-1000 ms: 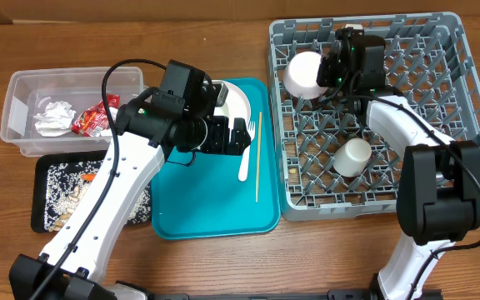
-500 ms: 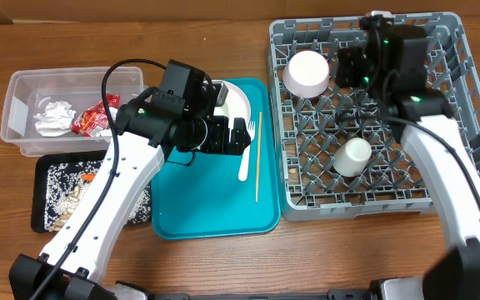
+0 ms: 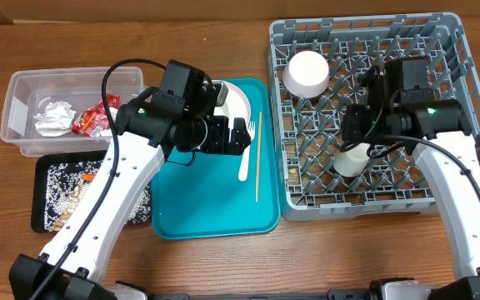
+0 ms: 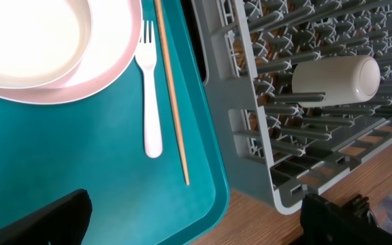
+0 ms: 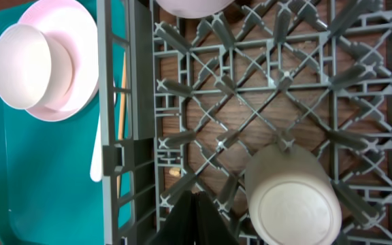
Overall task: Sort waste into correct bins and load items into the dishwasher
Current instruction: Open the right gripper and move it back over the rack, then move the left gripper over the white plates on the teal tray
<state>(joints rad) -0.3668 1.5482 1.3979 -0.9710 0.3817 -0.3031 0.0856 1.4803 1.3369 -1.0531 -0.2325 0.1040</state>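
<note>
The grey dish rack (image 3: 448,196) holds an upturned white bowl (image 3: 307,73) at its back left and a small white cup (image 3: 353,158) lying on its side. My right gripper (image 5: 197,219) is shut and empty above the rack, left of the cup (image 5: 292,196). My left gripper (image 3: 238,137) is open and empty over the teal tray (image 3: 215,217), beside the pale plate (image 3: 238,98) with a white bowl (image 5: 22,66) on it. A white fork (image 4: 150,88) and a wooden chopstick (image 4: 172,95) lie on the tray. Napkins (image 3: 52,117) and a red wrapper (image 3: 94,119) sit in the clear tub (image 3: 15,92).
The black tray (image 3: 44,208) with food scraps lies in front of the clear tub. Bare wooden table runs along the front edge. The rack's left wall stands close to the teal tray's right rim.
My right arm has drawn back from the rack's far left, by the upturned bowl, toward the front, and now hangs near the cup. The left arm has not moved.
</note>
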